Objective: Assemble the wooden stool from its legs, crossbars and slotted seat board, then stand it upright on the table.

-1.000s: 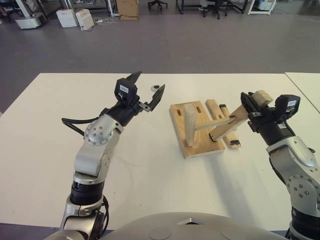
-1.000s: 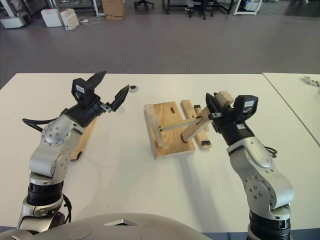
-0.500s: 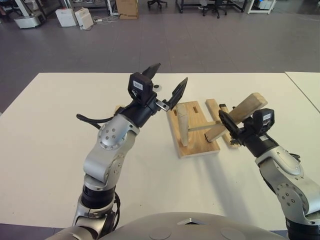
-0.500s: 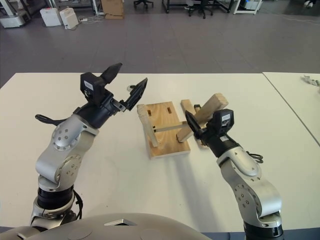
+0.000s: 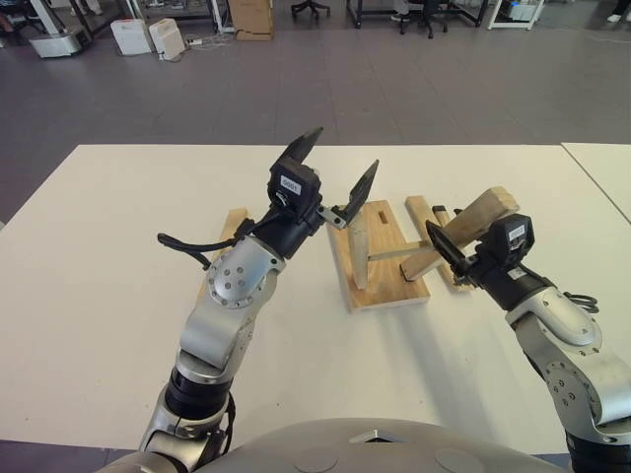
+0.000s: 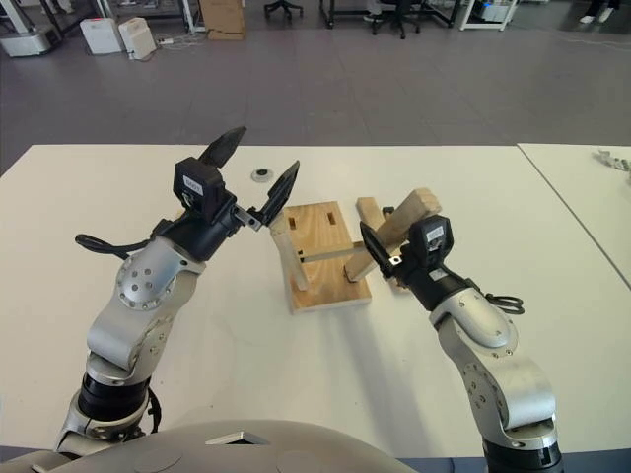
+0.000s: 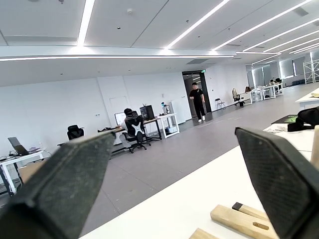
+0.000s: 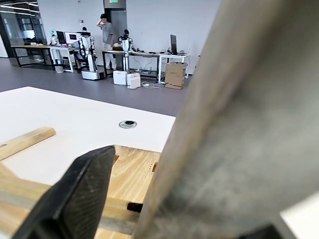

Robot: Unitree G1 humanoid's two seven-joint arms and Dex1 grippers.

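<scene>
Stool half built, with the seat board (image 5: 389, 288) lying flat on the table (image 5: 89, 256).
The left gripper (image 5: 345, 150) hovered over the seat board's left edge, fingers spread wide and holding nothing. On the board one leg (image 5: 357, 258) stood upright, and at its right edge the right gripper (image 5: 455, 252) sat part open around a tilted second leg (image 5: 490, 208).

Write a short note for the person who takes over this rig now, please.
Left gripper: open, holding nothing, near the top of the upright leg.
Right gripper: part open around the tilted leg.
A crossbar joins the two legs. The upright one stands on the seat board, which lies flat on the table. Seated in a slot? Cannot tell.
A loose wooden piece lies right of the board, another piece to its left.
Left: seat this frame, add the other parts, stand the stool upright.
</scene>
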